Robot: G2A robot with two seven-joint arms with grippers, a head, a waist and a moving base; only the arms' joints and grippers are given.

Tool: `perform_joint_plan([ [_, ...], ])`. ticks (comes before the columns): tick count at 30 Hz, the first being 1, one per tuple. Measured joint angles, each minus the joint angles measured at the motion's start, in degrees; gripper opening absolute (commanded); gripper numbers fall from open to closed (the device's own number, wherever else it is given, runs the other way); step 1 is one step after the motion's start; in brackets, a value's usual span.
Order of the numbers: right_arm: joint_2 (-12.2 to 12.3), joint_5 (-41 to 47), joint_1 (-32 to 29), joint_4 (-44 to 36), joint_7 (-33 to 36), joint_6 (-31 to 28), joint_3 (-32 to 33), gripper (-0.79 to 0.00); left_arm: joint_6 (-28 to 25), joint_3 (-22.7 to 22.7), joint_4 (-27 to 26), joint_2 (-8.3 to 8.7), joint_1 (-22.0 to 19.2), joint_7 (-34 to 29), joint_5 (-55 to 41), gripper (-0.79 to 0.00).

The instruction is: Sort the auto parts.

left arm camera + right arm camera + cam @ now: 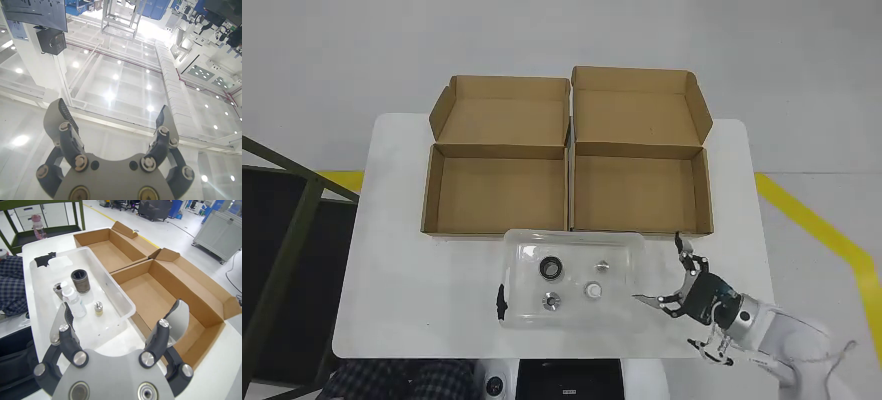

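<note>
Right gripper [656, 270], spread apart, is found just beside the clear tray [572, 236], auto parts [551, 266] lying to its left. Left gripper [112, 104], likewise apart, is aimed ceilingward.

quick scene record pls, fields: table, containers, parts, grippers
table: white
tray: clear, in front of the boxes
parts in tray: bearing, collet, bottle, metal cap, all standing, apart
boxes: left box and right box, cardboard, open, empty, side by side
right gripper: open, empty, at tray's right end
left gripper: open, empty, aimed at ceiling
</note>
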Motion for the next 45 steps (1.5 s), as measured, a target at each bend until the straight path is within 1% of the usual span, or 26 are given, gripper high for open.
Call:
perform_joint_plan([
  [6,0.1,-3.6,2.3,-1.3,3.9,-0.9,-6.1,0.000,0.0,0.0,0.0,0.00,0.0,0.0,0.0,0.000],
  [10,0.0,-5.5,4.7,-0.7,6.8,-1.1,-10.3,0.000,0.0,0.0,0.0,0.00,0.0,0.0,0.0,0.000],
  [13,0.0,-5.9,6.3,0.1,8.5,-1.3,-12.2,0.000,0.0,0.0,0.0,0.00,0.0,0.0,0.0,0.000],
  [18,0.0,-6.0,8.0,1.1,10.7,-1.8,-14.3,0.000,0.0,0.0,0.0,0.00,0.0,0.0,0.0,0.000],
  [26,0.1,-4.4,9.9,2.9,13.3,-0.2,-16.2,0.000,0.0,0.0,0.0,0.00,0.0,0.0,0.0,0.000],
  [28,0.1,-4.4,10.3,3.0,14.0,-0.2,-16.8,-0.086,0.0,0.0,0.0,0.00,0.0,0.0,0.0,0.000],
  [29,0.1,-4.5,10.4,3.0,14.3,-0.2,-17.0,-0.114,0.0,0.0,0.0,0.00,0.0,0.0,0.0,0.000],
  [31,0.2,-4.7,10.7,3.1,15.0,-0.2,-17.6,-0.120,0.0,0.0,0.0,0.00,0.0,0.0,0.0,0.000],
  [33,0.2,-5.1,11.0,3.3,15.6,-0.1,-18.2,-0.169,0.0,0.0,0.0,0.00,0.0,0.0,0.0,0.000],
  [34,0.2,-5.4,11.1,3.4,16.0,-0.1,-18.6,-0.237,0.0,0.0,0.0,0.00,0.0,0.0,0.0,0.000],
  [35,0.2,-5.5,11.3,3.5,16.2,-0.1,-18.8,-0.286,0.0,0.0,0.0,0.00,0.0,0.0,0.0,0.000],
  [36,0.3,-5.6,11.4,3.6,16.4,-0.1,-19.0,-0.305,0.0,0.0,0.0,0.00,0.0,0.0,0.0,0.000],
  [41,0.3,-5.9,12.1,4.4,17.2,0.0,-20.2,-0.323,0.0,0.0,0.0,0.00,0.0,0.0,0.0,0.000],
  [43,0.4,-5.9,12.4,4.7,17.6,0.0,-20.6,-0.385,0.0,0.0,0.0,0.00,0.0,0.0,0.0,0.000],
  [45,0.4,-6.1,12.7,4.9,18.0,0.1,-20.9,-0.406,0.0,0.0,0.0,0.00,0.0,0.0,0.0,0.000],
])
